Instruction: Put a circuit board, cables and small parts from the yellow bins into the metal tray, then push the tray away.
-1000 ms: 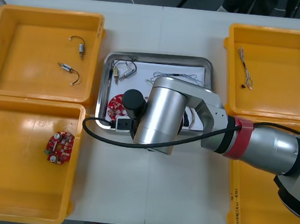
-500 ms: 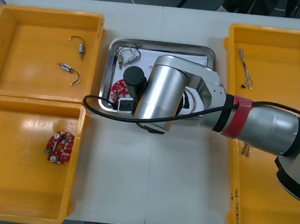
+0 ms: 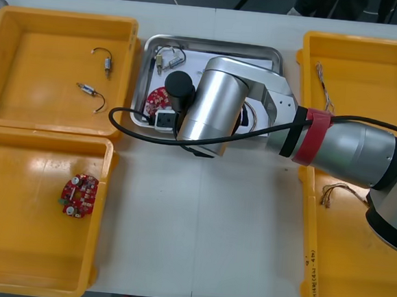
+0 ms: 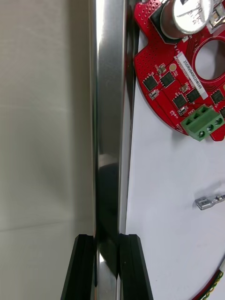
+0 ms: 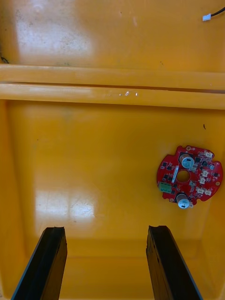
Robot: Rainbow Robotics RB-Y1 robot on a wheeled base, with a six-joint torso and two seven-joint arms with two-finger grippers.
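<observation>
The right tool (image 4: 107,241) is closed narrowly on the rim of the metal tray (image 4: 108,117), with one black finger on each side of the shiny wall. Beyond the fingers, on the tray's white inside, lies a round red circuit board (image 4: 185,70), cut off at the picture's edge. A small metal part (image 4: 210,202) lies apart from it, and only a bit of a red and yellow cable (image 4: 213,283) shows at the corner. In the front view the right arm (image 3: 211,115) covers the tray's near rim and much of what it holds, and hides the tool itself. The tray sits toward the far edge of the surface (image 3: 199,224). The left tool (image 5: 107,230) hangs with its fingers wide apart and empty over a yellow bin (image 5: 93,140) that holds a second circuit board (image 5: 188,179).
</observation>
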